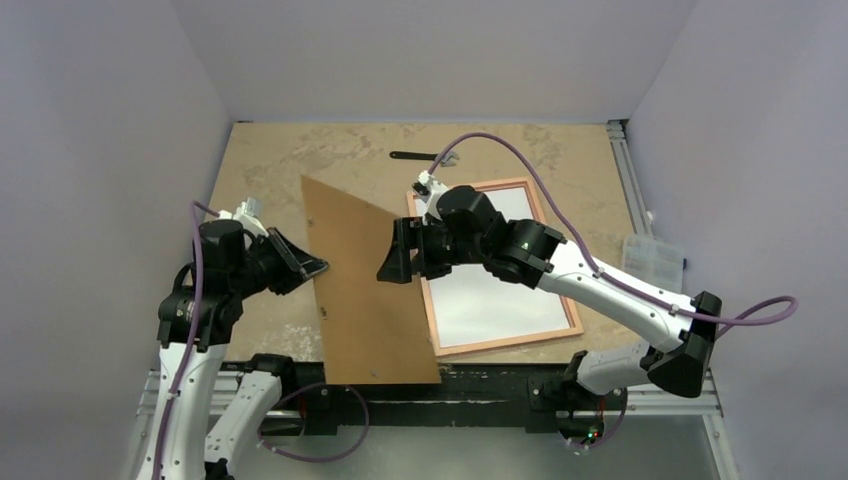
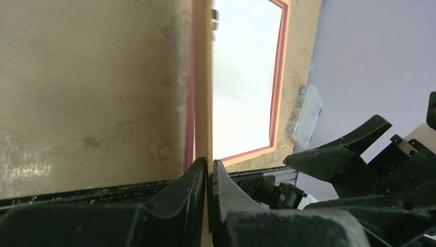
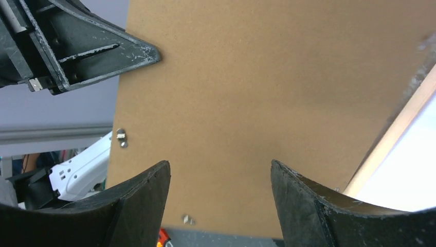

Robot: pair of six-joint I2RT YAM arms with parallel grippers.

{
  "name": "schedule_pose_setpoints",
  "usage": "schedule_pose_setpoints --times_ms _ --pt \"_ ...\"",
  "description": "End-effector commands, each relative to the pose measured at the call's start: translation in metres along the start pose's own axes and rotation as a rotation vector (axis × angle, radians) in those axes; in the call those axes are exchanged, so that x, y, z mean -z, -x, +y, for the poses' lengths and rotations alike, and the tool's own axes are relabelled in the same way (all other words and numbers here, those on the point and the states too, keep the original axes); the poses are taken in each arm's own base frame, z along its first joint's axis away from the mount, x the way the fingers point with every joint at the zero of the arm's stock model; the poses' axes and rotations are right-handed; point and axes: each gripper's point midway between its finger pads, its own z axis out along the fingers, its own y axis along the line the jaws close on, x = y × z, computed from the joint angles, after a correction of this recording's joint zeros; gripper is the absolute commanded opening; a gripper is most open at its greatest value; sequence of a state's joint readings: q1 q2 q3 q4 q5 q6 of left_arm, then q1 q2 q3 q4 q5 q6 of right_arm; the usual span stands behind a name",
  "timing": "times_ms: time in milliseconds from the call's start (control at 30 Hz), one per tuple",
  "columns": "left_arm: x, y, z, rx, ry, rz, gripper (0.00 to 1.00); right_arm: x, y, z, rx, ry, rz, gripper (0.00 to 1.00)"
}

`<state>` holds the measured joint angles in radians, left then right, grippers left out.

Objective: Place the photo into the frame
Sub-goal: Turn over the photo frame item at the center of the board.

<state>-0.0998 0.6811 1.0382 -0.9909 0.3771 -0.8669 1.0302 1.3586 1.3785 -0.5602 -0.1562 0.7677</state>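
The frame [image 1: 510, 340] lies flat right of centre, its thin pinkish-wood border around a plain white surface [image 1: 490, 300] that may be the photo's white back; no printed side shows. My left gripper [image 1: 318, 267] is shut on the left edge of the plain brown backing board [image 1: 365, 290] and holds it tilted up beside the frame. In the left wrist view the fingertips [image 2: 209, 167] pinch the board's thin edge [image 2: 203, 77], with the frame [image 2: 279, 77] beyond. My right gripper [image 1: 392, 262] is open and empty, facing the board's right face [image 3: 267, 77]; it also shows in its own wrist view [image 3: 220, 172].
A black tool [image 1: 420, 156] lies at the back of the table. A clear plastic box [image 1: 652, 262] sits off the right edge by the aluminium rail [image 1: 625, 170]. Grey walls close in on three sides.
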Motion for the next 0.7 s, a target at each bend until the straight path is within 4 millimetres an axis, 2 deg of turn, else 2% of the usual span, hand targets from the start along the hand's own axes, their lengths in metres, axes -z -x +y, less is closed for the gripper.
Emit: schedule_pose_setpoints --times_ms 0,267,400,667 --pt "0.011 0.004 -0.006 -0.014 -0.004 -0.031 0.00 0.014 0.007 0.012 -0.010 0.084 -0.027 0.70" --pt "0.043 0.014 -0.012 -0.078 0.007 -0.139 0.00 0.010 0.007 -0.015 -0.036 0.049 -0.010 0.71" --pt "0.063 0.018 -0.023 -0.100 -0.031 -0.206 0.00 0.013 0.007 -0.034 -0.049 0.020 -0.016 0.71" --pt "0.092 0.019 -0.059 -0.118 -0.219 -0.286 0.00 0.034 0.012 -0.078 -0.072 -0.044 -0.078 0.95"
